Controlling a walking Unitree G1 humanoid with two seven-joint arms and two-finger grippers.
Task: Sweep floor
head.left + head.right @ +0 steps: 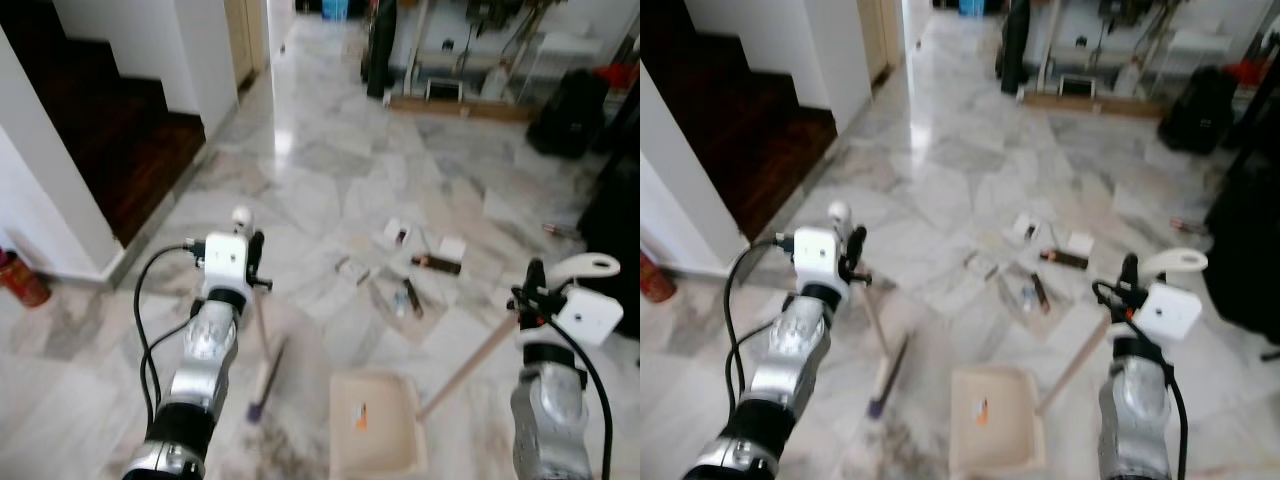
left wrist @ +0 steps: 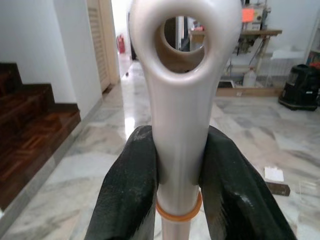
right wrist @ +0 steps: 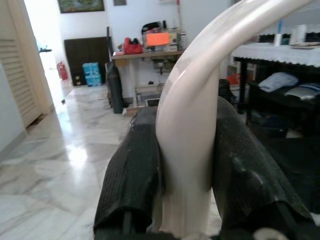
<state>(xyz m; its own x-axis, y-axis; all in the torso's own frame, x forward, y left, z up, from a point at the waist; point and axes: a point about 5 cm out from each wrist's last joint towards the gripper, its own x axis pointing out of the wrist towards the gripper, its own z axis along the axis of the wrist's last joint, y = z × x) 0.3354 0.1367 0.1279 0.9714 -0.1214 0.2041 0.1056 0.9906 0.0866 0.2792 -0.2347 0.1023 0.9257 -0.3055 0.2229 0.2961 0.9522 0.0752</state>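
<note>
While no writing reads clearly, left gripper (image 2: 180,180) clamps the broom (image 1: 262,375), right gripper (image 3: 187,165) the dustpan (image 1: 375,420).

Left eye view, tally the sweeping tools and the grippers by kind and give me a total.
broom: 1
dustpan: 1
grippers: 2, the left gripper clamped on the broom's handle, the right gripper on the dustpan's handle
total: 4

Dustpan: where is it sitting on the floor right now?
In the left eye view the dustpan lies on the marble floor low and centre, between the broom on the robot's left and the right gripper holding its handle, just short of the scattered litter.
</note>
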